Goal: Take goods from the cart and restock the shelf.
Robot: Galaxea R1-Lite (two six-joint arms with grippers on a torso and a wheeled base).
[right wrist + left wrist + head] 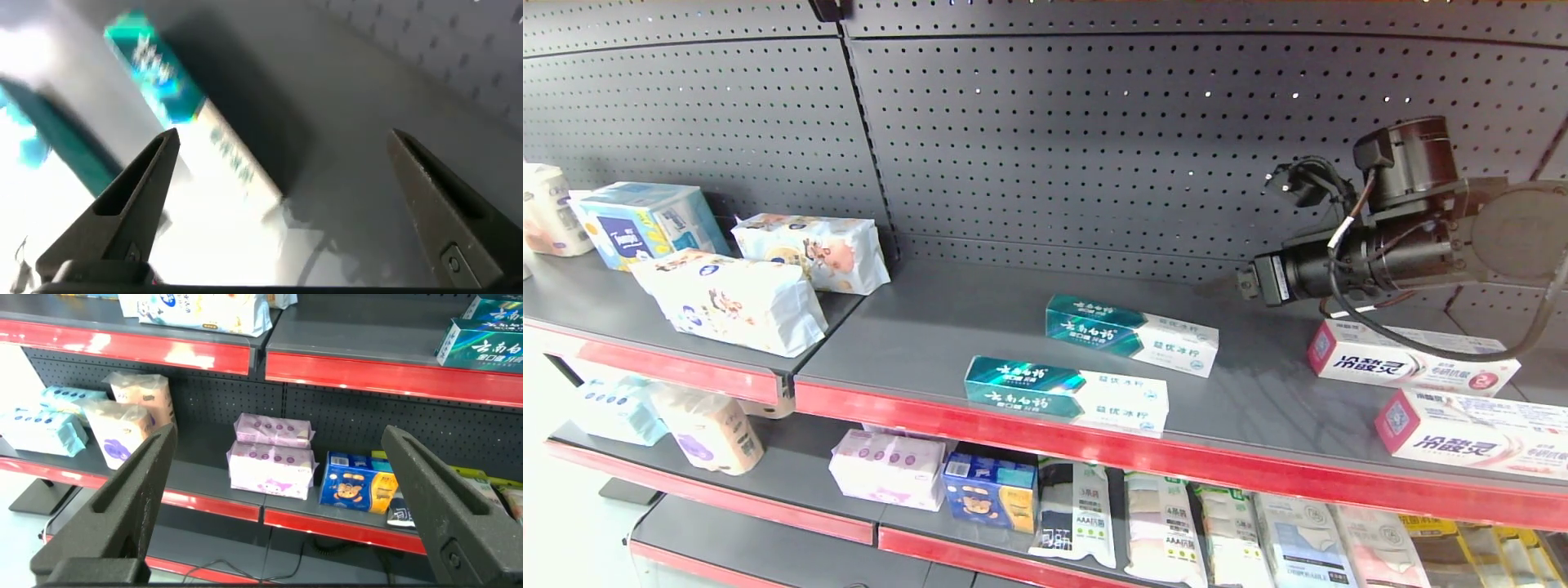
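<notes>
Over the upper shelf [947, 318], my right gripper [282, 137] hung wide open, empty; rear teal toothpaste box [1131, 333] lay to its left, long axis along the shelf front.

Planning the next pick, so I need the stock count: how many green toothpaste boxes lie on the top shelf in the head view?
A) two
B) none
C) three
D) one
A: on the grey shelf the front green box lies at the red edge and the rear green box just behind it. The rear red-and-white box and front red-and-white box farther right are not green.
</notes>
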